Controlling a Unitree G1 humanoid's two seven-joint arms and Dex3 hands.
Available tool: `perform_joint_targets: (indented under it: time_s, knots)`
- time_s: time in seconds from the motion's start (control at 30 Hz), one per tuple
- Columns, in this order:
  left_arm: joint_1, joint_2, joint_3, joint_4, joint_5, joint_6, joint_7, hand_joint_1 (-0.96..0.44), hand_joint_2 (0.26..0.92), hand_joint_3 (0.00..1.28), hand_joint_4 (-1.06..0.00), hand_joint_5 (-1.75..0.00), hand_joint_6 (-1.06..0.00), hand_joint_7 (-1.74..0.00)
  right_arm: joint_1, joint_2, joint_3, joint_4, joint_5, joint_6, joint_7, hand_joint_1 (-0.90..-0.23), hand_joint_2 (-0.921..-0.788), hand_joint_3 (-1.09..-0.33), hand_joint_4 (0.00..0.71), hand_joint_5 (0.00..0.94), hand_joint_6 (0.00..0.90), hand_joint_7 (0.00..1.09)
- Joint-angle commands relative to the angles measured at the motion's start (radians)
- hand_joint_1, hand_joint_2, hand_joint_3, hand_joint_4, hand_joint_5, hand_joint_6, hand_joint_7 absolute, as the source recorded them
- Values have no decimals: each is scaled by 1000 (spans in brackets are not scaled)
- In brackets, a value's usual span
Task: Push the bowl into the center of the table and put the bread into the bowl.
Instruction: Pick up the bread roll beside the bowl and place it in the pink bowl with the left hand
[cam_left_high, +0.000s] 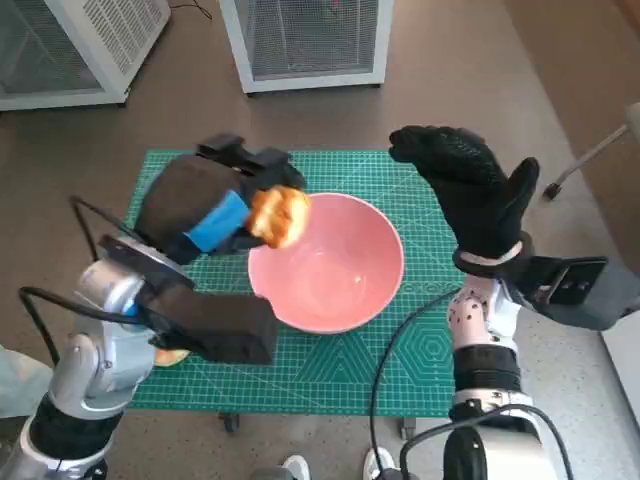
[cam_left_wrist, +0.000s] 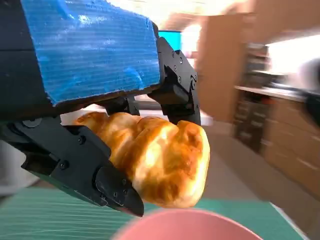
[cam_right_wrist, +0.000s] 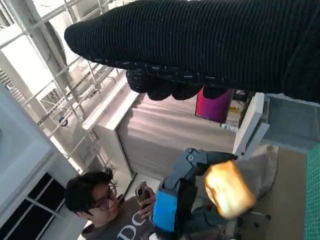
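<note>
A pink bowl (cam_left_high: 330, 265) sits near the middle of the green cutting mat (cam_left_high: 400, 360); its rim (cam_left_wrist: 185, 225) also shows in the left wrist view. My left hand (cam_left_high: 215, 205) holds a golden bread roll (cam_left_high: 280, 217) just above the bowl's left rim. In the left wrist view its black fingers (cam_left_wrist: 95, 170) clamp the roll (cam_left_wrist: 155, 165) from both sides. My right hand (cam_left_high: 470, 190) hovers raised to the right of the bowl, fingers spread, holding nothing. The right wrist view shows the glove (cam_right_wrist: 210, 45) and, beyond it, the left hand (cam_right_wrist: 175, 200) with the roll (cam_right_wrist: 227, 187).
Two white wire-fronted cabinets (cam_left_high: 310, 40) stand on the floor beyond the table. A small orange item (cam_left_high: 172, 356) peeks out from under my left forearm. A person (cam_right_wrist: 107, 210) holding a phone sits behind the table in the right wrist view. Black cables (cam_left_high: 385, 360) trail over the mat's front.
</note>
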Motion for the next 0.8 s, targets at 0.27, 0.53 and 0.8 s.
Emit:
perform_joint_targets:
  time_s: [0.27,0.53,0.8]
  knots:
    - [-69,-57,-82,142,2,-132,-18,1,920,29,-729,-1156,-678,-1079,31,-15,1,-11,2,21,-6,-474,-921,-451,388,1,598,5]
    - [-88,-81,-111,227,27,-136,-33,1,920,22,-756,-1151,-669,-1063,39,-17,3,-33,2,29,-15,-471,-921,-458,387,0,597,4]
    - [-74,-100,-115,241,39,-101,-56,-69,921,132,-538,-1105,-612,-1242,46,-18,5,-54,3,35,-21,-470,-921,-463,384,0,595,2]
